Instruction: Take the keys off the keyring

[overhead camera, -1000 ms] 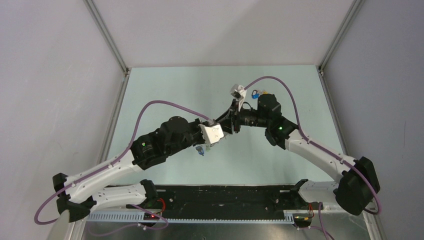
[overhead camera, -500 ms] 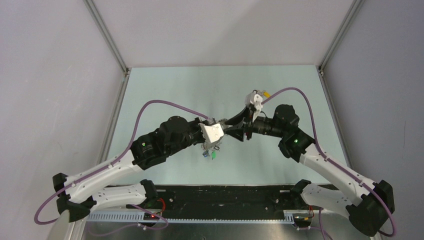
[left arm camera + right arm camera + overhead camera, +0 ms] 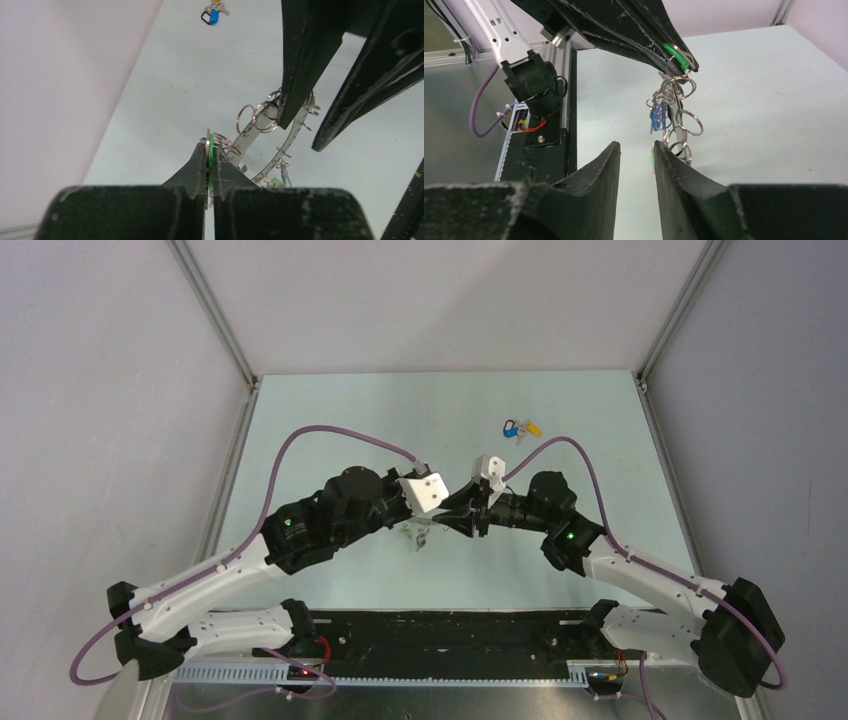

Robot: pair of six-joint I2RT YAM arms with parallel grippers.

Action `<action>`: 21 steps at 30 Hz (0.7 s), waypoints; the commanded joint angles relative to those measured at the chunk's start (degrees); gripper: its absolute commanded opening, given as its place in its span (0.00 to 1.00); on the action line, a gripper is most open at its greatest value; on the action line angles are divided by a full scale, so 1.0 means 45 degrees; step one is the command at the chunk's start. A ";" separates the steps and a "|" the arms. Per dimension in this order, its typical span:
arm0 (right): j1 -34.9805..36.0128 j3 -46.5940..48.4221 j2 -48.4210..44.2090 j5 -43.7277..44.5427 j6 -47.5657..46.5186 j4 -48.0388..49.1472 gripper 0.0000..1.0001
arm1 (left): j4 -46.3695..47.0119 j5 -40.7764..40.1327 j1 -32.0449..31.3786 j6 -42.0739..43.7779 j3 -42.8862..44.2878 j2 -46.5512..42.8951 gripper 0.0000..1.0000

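Left jaws clamped on green key (image 3: 211, 150), keyring (image 3: 294, 131) hanging below. Right jaws slightly apart, swung back in beside it since half-second ago; blue-yellow key bunch (image 3: 521, 428) uncovered again on bench (image 3: 330, 440).

No legible text, labels, brands, numbers or signs in any of the three views. Surfaces are either unmarked or too small to resolve.

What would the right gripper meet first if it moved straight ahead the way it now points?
Likely the blue key and small rings hanging off the keyring, just ahead of the right gripper and slightly right of centre in its wrist view; depth is unclear.
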 commanded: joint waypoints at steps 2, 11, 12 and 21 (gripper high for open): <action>0.0012 0.0041 0.0332 0.1033 -0.0179 0.1162 0.37 | -0.0322 -0.0175 -0.0114 -0.1223 0.0935 -0.0109 0.00; -0.0171 0.0060 0.0080 0.0756 -0.0290 0.1378 0.40 | -0.3272 0.0183 -0.0113 -0.3129 0.2535 0.0851 0.00; -0.0180 0.0060 0.0028 0.0484 -0.0294 0.1410 0.40 | -0.3333 0.0173 -0.0113 -0.3332 0.2530 0.0836 0.00; -0.0072 0.0059 0.0231 -0.0723 0.0247 0.3046 0.38 | -0.3942 0.0770 -0.0113 -0.4118 0.3077 0.1041 0.00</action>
